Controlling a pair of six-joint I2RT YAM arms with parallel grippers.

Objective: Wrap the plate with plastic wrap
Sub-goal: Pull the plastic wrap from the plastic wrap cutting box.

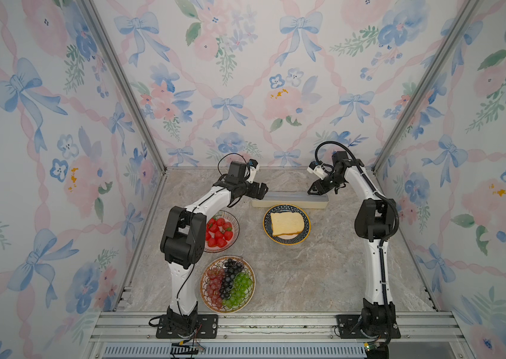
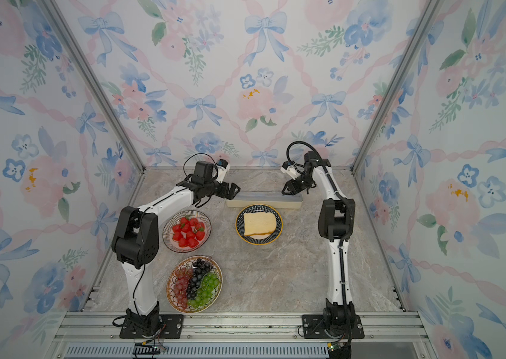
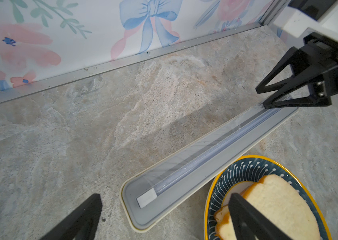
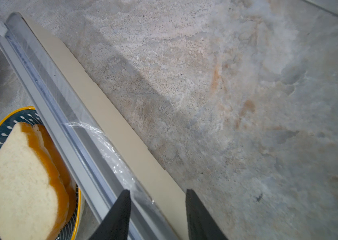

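Looking down on a marbled tabletop (image 1: pixel 307 273), two robot arms reach toward a long cream box (image 1: pixel 289 203) with a grey top. The box lies crosswise at 12 o'clock of a blue, yellow-rimmed plate (image 1: pixel 304 230), just beside it. The plate carries stacked bread slices (image 1: pixel 286 223).

The plastic wrap (image 4: pixel 110 149) lies as a crinkly clear strip on the box top, toward its 3 o'clock end. The right claw (image 4: pixel 156 192) is at that end, at a middling width, with one finger on each side of the film's edge. A gap shows between the fingers, and they are not closed on the film.

The left claw (image 1: pixel 261 189) hovers spread wide at the box's 9 o'clock end, near a small white slider (image 3: pixel 146 198).

Strawberries (image 1: pixel 219 231) sit at the plate's 9 o'clock and grapes (image 1: pixel 228 284) at its 7 o'clock.
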